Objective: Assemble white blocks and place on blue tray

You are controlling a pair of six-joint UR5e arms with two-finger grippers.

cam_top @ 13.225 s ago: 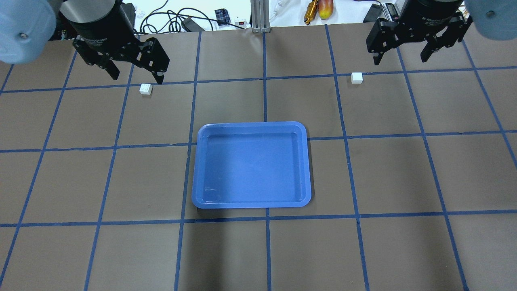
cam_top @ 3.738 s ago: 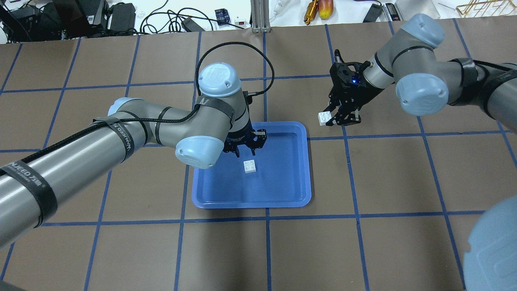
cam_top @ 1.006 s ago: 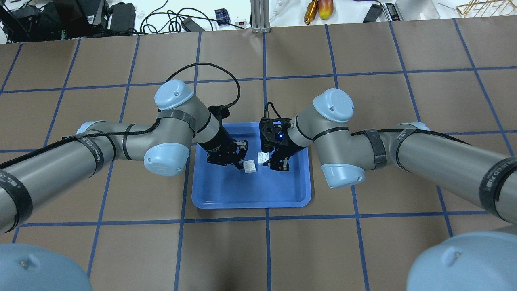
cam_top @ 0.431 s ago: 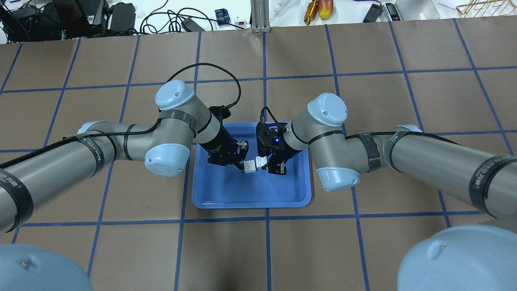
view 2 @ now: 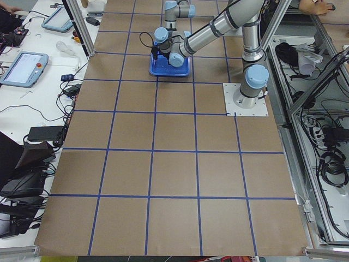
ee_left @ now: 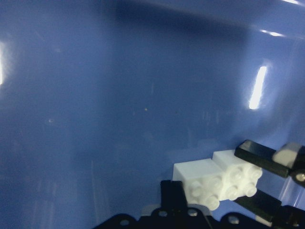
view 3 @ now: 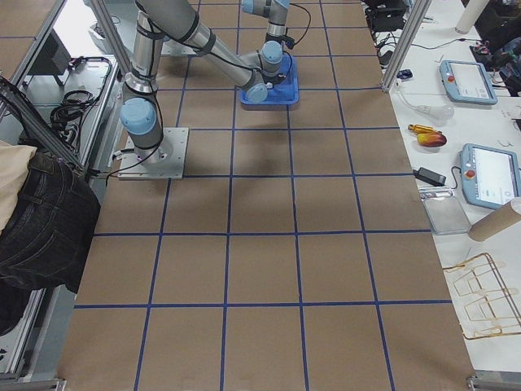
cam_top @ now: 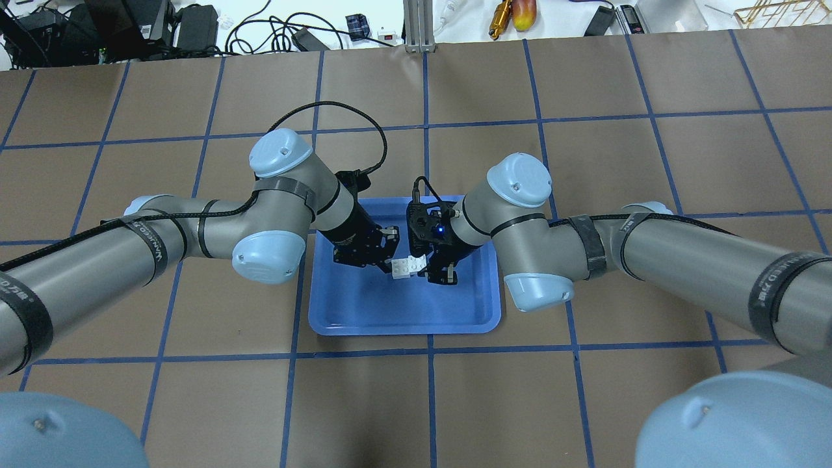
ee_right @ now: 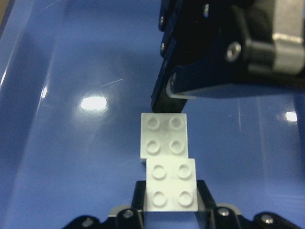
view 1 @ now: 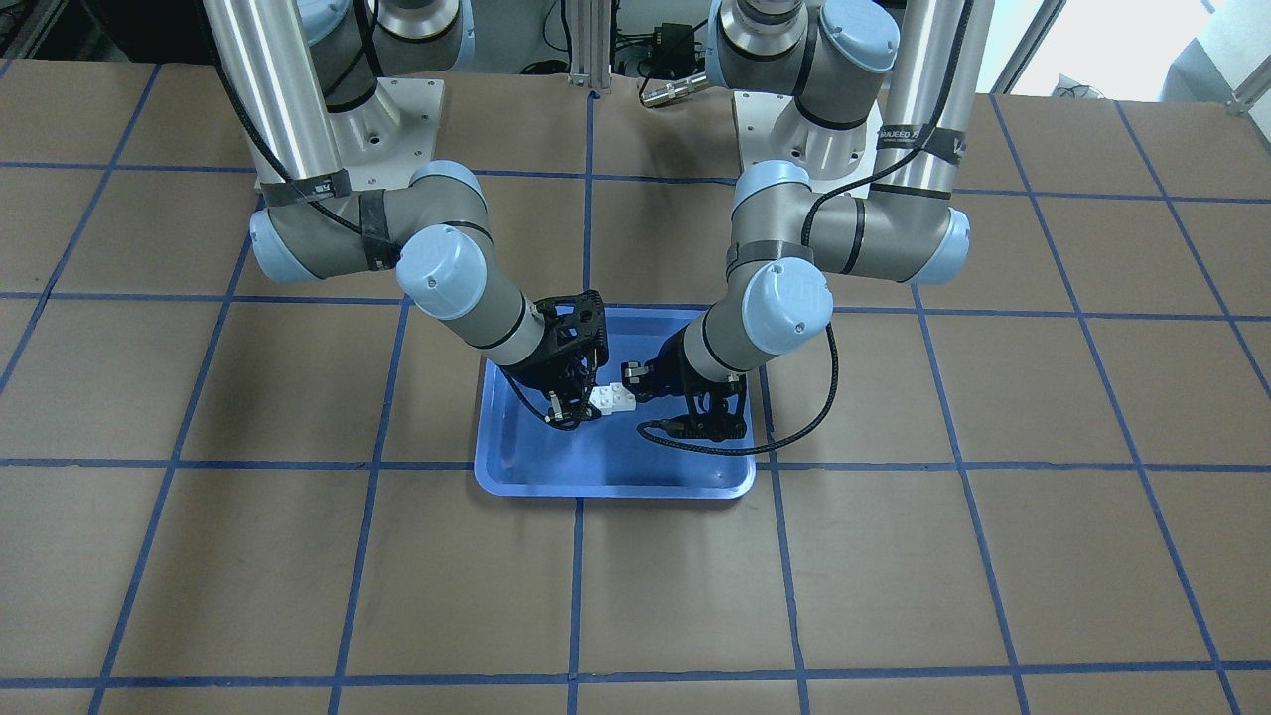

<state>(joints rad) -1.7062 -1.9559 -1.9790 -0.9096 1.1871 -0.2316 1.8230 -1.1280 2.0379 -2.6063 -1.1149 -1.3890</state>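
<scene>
Two grippers meet over the blue tray [cam_top: 338,312], each at one of two white blocks.
The right gripper [ee_right: 169,202] is clamped on the near white block [ee_right: 171,185]; the left gripper [cam_top: 382,255] sits closed beside the second white block [ee_right: 163,135]. The two blocks touch edge to edge, slightly offset, inside the tray.

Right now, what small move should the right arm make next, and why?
Probably open the right gripper to release its held brick beside the resting brick: in the wrist view it sits against that brick's near edge, slightly off-centre.
</scene>
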